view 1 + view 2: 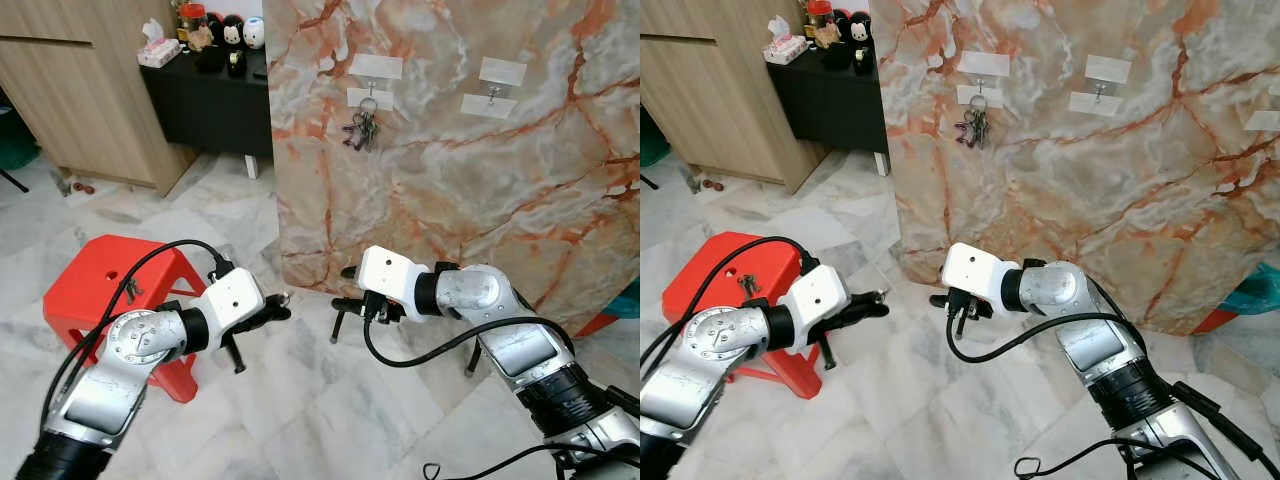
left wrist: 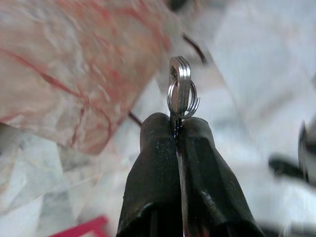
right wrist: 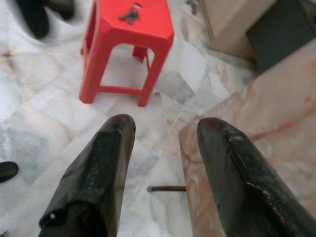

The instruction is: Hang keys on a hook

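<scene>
The key (image 2: 180, 84) with its split ring (image 2: 183, 101) stuck out from the tip of the left claw (image 2: 176, 129), clenched tight on it, low over the floor and well short of the marble wall panel (image 1: 480, 190). The right claw (image 3: 165, 133) hung released beside it. One hook (image 1: 369, 90) already carried a bunch (image 1: 361, 130); the free hook (image 1: 492, 95) looked the better target, with the ring turned open-face toward its tip

Head stereo pair looks forward and down from mid-range, sharing the marble panel (image 1: 450, 150) at 12 o'clock and red stool (image 1: 735, 290) at 9 o'clock. Each wrist camera sights closely along its tool toward the floor (image 3: 44, 113).
</scene>
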Controlling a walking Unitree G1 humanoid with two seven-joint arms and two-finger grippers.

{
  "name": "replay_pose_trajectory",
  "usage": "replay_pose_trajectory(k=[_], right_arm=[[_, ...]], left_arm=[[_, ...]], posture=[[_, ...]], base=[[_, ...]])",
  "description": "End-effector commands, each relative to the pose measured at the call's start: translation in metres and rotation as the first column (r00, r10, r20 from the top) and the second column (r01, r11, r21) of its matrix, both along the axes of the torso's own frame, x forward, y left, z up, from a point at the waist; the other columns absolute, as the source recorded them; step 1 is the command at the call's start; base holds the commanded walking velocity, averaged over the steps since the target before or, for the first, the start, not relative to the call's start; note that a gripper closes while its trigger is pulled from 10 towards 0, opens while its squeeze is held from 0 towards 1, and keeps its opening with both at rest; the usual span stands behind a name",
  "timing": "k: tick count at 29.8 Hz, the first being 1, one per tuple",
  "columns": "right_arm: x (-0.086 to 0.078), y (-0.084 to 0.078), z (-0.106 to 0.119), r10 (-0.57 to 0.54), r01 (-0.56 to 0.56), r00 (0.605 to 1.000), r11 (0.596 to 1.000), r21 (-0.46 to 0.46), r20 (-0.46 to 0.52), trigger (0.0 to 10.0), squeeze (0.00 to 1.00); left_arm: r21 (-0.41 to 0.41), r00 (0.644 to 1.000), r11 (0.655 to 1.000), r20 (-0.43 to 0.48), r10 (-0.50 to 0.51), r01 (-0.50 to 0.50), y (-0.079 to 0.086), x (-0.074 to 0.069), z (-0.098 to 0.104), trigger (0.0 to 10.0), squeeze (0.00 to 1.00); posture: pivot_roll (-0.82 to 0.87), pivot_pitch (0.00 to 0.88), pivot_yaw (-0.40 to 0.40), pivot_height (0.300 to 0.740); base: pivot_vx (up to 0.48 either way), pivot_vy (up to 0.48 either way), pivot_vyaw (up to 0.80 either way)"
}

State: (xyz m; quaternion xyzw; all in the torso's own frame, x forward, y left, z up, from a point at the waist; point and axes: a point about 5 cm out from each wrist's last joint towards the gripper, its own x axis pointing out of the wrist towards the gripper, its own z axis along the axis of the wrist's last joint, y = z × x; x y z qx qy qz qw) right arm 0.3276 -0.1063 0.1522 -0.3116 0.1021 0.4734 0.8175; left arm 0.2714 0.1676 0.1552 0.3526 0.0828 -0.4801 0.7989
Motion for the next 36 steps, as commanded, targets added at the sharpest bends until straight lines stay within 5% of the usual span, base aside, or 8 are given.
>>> replay_pose_trajectory(k=[1,3,9,11,18,23,26,36], right_arm=[[0.002,-0.001,0.001,-0.029,0.029,0.999,1.000,0.008,0.026,10.0,1.00],[0.004,0.002,-0.007,-0.101,0.099,0.994,0.994,0.046,0.037,10.0,0.00],[-0.001,0.007,-0.018,-0.100,0.099,0.995,0.994,0.047,0.013,10.0,0.00],[-0.005,0.009,-0.023,-0.083,0.083,0.996,0.996,0.030,0.005,10.0,0.00],[-0.005,0.009,-0.028,-0.102,0.103,0.994,0.994,-0.025,0.037,10.0,0.00],[0.001,0.010,-0.024,-0.136,0.138,0.988,0.990,-0.016,0.072,10.0,0.00],[0.003,0.019,-0.017,-0.139,0.137,0.986,0.990,0.029,0.094,10.0,0.00],[0.007,0.030,0.008,-0.113,0.078,0.963,0.986,0.146,0.246,10.0,0.00]], left_arm=[[0.087,0.997,0.993,0.011,-0.078,0.077,-0.004,-0.004,0.001,0.0,0.00],[0.294,0.981,0.937,-0.018,-0.191,0.188,0.004,-0.009,0.005,0.0,0.00],[0.431,0.942,0.838,-0.147,-0.303,0.336,0.010,-0.024,0.010,0.0,0.00],[0.466,0.929,0.804,-0.165,-0.332,0.371,0.010,-0.027,0.013,10.0,0.00],[0.574,0.914,0.794,0.181,-0.364,0.203,-0.003,0.002,0.027,10.0,0.00],[0.627,0.739,0.779,0.522,-0.426,0.006,-0.013,0.024,0.043,10.0,0.00],[0.487,0.620,0.872,0.700,-0.354,-0.052,-0.023,0.027,0.058,10.0,0.00],[0.437,0.471,0.898,0.782,-0.408,0.054,-0.035,0.022,0.063,10.0,0.00]], posture=[[0.10,0.110,0.009,0.740],[0.11,0.110,0.021,0.740],[0.12,0.113,0.043,0.740],[0.13,0.112,0.047,0.740],[0.13,0.111,0.046,0.740],[0.12,0.105,0.035,0.740],[0.13,0.106,0.029,0.740],[0.13,0.109,0.027,0.740]], base=[[0.000,0.000,0.00],[0.000,0.000,0.00],[0.000,0.000,0.00],[0.000,0.000,0.00],[0.000,0.000,0.00],[0.000,0.000,0.00],[0.000,0.000,0.00],[0.000,0.000,0.00]])
